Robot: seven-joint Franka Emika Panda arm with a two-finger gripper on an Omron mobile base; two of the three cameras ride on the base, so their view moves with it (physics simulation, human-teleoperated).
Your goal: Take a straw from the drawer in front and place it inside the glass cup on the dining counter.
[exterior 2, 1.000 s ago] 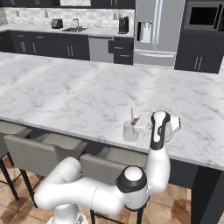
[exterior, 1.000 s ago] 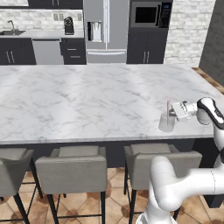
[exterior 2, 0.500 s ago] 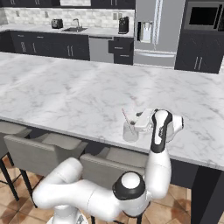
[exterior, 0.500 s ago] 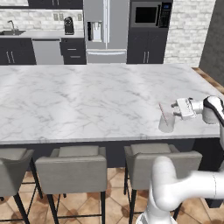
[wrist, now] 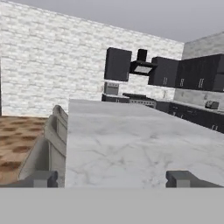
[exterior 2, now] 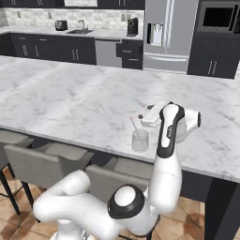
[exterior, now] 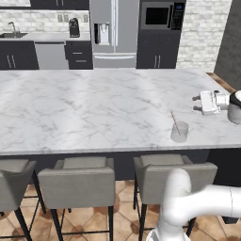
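The glass cup [exterior: 179, 132] [exterior 2: 139, 140] stands on the dining counter [exterior: 94, 108] [exterior 2: 70, 98] near its front edge, toward the right end. The straw [exterior: 174, 120] [exterior 2: 135, 124] leans inside the cup, its top sticking out above the rim. My gripper [exterior: 195, 103] [exterior 2: 144, 112] hovers just right of the cup and a little above it, lying level, open and holding nothing. In the hand view my gripper [wrist: 112, 179] points along the marble top [wrist: 131, 144] with its fingertips [wrist: 43, 178] wide apart. The drawer is out of view.
Grey stools [exterior: 77, 181] [exterior 2: 28, 157] [wrist: 46, 140] line the counter's near side. The fridge [exterior: 114, 33] [exterior 2: 168, 33], microwave [exterior: 159, 15], dark cabinets and a coffee machine [exterior: 74, 27] stand along the far wall. The counter's right end [exterior: 226, 89] lies close to my hand.
My gripper opened and let go of the straw, which stays in the cup. The hand then drew back to the right and rose slightly away from the cup.
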